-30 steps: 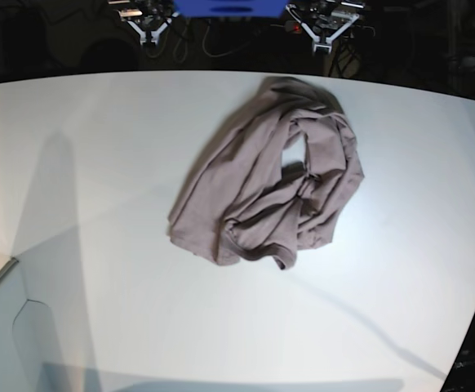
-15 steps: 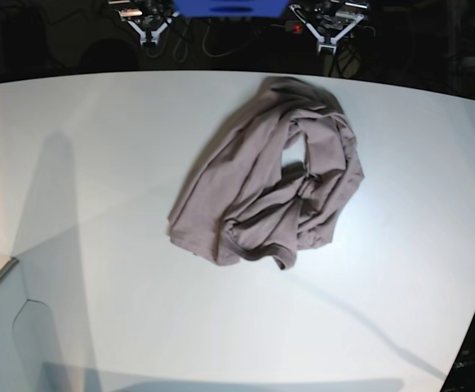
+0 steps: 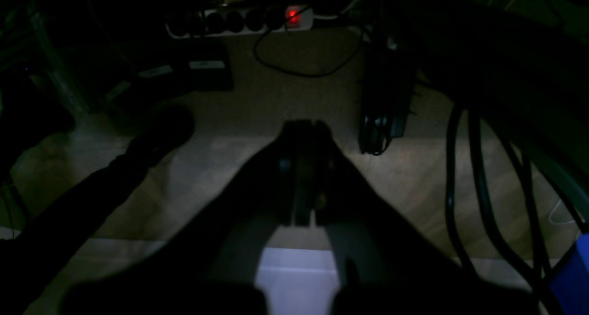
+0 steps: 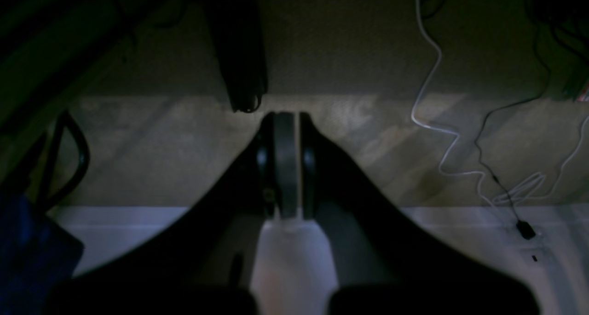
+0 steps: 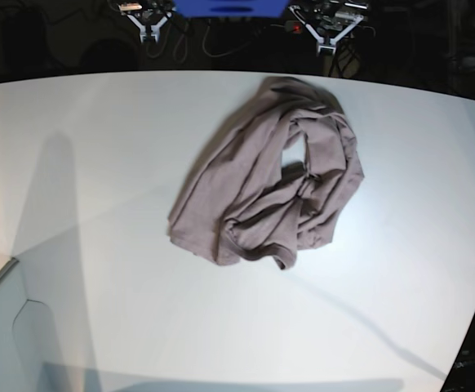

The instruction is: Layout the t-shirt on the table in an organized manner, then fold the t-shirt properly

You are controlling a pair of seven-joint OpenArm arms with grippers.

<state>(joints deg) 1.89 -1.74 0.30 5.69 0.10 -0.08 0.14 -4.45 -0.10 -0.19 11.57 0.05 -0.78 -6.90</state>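
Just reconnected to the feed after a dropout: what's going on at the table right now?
Nothing is being handled at the moment. The t-shirt lies in a crumpled heap on the white table, toward its far side, not yet spread out. Both arms are pulled back beyond the table's far edge: the left hand and the right hand are shut, empty, and well clear of the cloth. Laying out and folding are both undone.
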